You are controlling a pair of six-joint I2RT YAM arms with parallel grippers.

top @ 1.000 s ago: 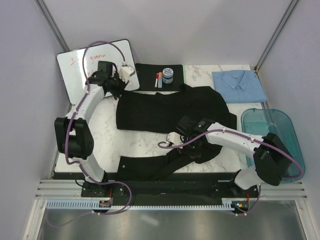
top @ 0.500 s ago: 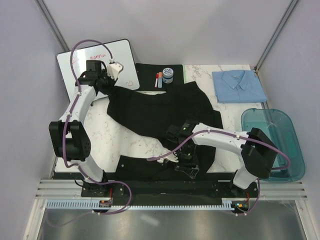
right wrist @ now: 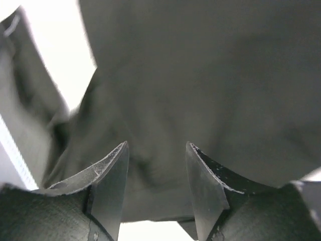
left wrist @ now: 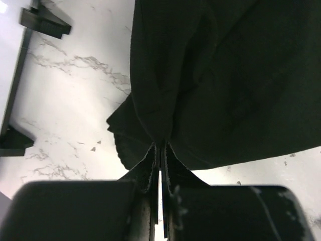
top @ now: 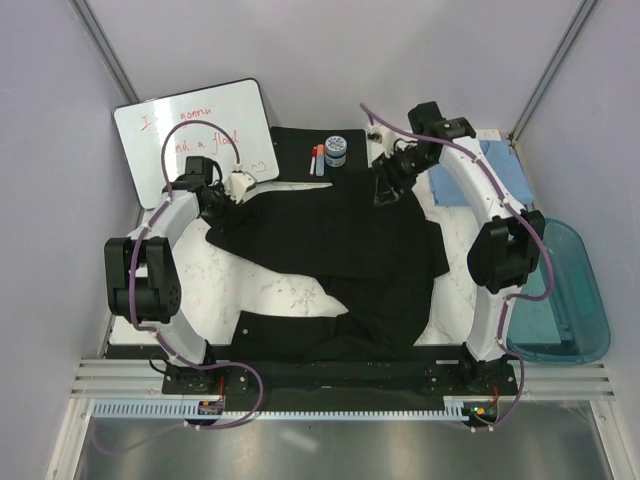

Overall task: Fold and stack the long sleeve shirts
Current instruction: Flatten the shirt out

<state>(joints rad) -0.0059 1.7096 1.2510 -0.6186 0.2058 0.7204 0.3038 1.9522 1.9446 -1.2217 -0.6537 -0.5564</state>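
Note:
The large black shirt (top: 330, 230) lies spread across the middle of the table, one sleeve trailing along the near edge. My left gripper (top: 238, 186) is shut on the shirt's left edge; in the left wrist view the fabric (left wrist: 225, 75) fans out from the pinch of the gripper (left wrist: 160, 146). My right gripper (top: 384, 194) hovers over the shirt's far right corner. Its jaws stand open in the right wrist view (right wrist: 155, 145), black cloth (right wrist: 200, 60) beyond them and nothing gripped. The light blue shirt (top: 517, 186) lies folded at the far right, partly hidden by the right arm.
A whiteboard (top: 190, 125) leans at the far left. A black mat (top: 295, 150) at the back holds markers and a small jar (top: 336, 150). A teal bin (top: 565, 300) stands at the right edge.
The right arm swung from the shirt's near side to its far right corner and its jaws opened. The left gripper drew the shirt's left edge nearer and the shirt lies flatter.

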